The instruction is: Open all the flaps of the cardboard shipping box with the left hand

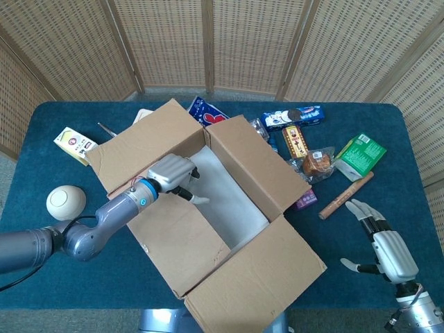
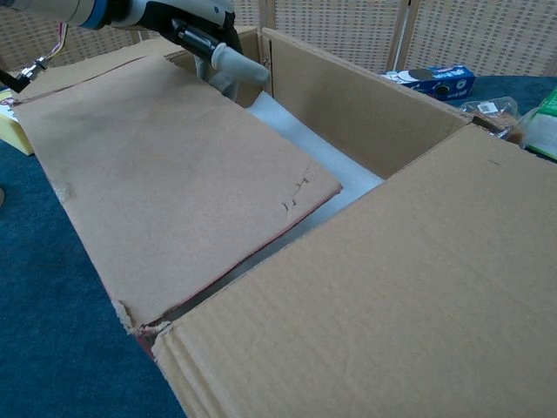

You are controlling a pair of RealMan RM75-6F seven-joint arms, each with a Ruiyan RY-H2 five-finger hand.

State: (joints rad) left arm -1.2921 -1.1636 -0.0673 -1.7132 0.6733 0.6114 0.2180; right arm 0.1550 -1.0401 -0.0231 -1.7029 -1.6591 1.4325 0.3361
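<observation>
The cardboard shipping box point(image 1: 257, 163) stands mid-table with white padding point(image 1: 229, 194) showing inside. Its far flap point(image 1: 146, 149) and near flap point(image 1: 253, 281) are spread outward, and the right flap point(image 1: 260, 166) stands up. The left flap point(image 1: 184, 243) point(image 2: 165, 183) lies low, slanting over the box's left side. My left hand point(image 1: 173, 177) point(image 2: 196, 26) rests on this flap's upper edge, fingers curled over it into the box. My right hand point(image 1: 385, 246) is held open above the table at the right, away from the box.
Left of the box lie a cream ball point(image 1: 66, 201) and a small yellow-white carton point(image 1: 75, 144). Behind and right of it are a blue packet point(image 1: 207, 111), a cookie box point(image 1: 291, 118), snack packs point(image 1: 316, 163), a green packet point(image 1: 361, 156) and a wooden stick point(image 1: 345, 195).
</observation>
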